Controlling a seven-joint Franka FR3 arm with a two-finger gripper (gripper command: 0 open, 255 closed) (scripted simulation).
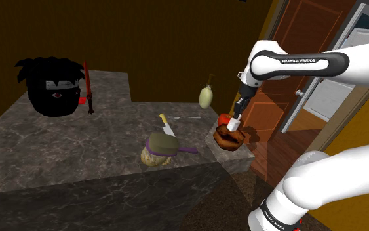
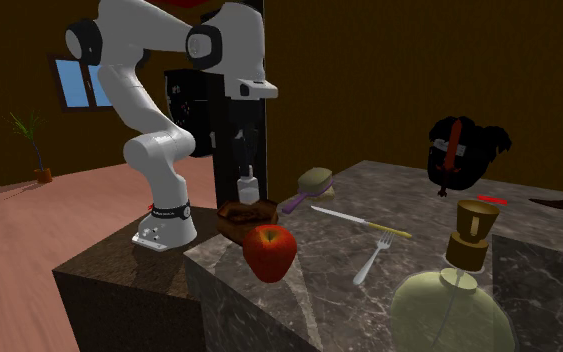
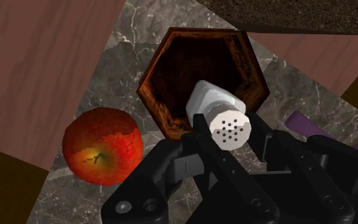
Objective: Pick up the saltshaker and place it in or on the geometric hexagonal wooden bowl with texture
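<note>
End effector: the gripper (image 3: 232,139), black and two-fingered, is closed upon the saltshaker (image 3: 217,102), whose white body is pinched between the fingers just beneath its perforated cap. The cap is turned toward the wrist camera and the base is pointed down into the bowl (image 3: 160,75). Held item: the saltshaker is kept upright or nearly so, presumably so that it can be set down on its base rather than dropped on its side. Its lower end is seen within the outline of the rim, a little off centre toward one wall. In the second exterior view it is hung directly over the bowl; whether its base touches the floor of the bowl cannot be told. Receptacle: the bowl is hexagonal, of dark reddish-brown wood, open side up. It is set at the end of the marble counter (image 1: 78,147) nearest the stand, and is thus within easy reach. Step judged in hand: final lowering and release, with the carrying judged done and the release not yet made. Adjacent: a red apple (image 3: 101,146) is stood just beside the bowl, apart from the fingers, though it might be brushed by a wide opening. Further out: a purple-handled brush (image 1: 160,149), a knife (image 2: 354,219), a fork (image 2: 369,262) and a pale gourd-shaped bottle (image 1: 206,97) are laid well apart from the bowl.
</note>
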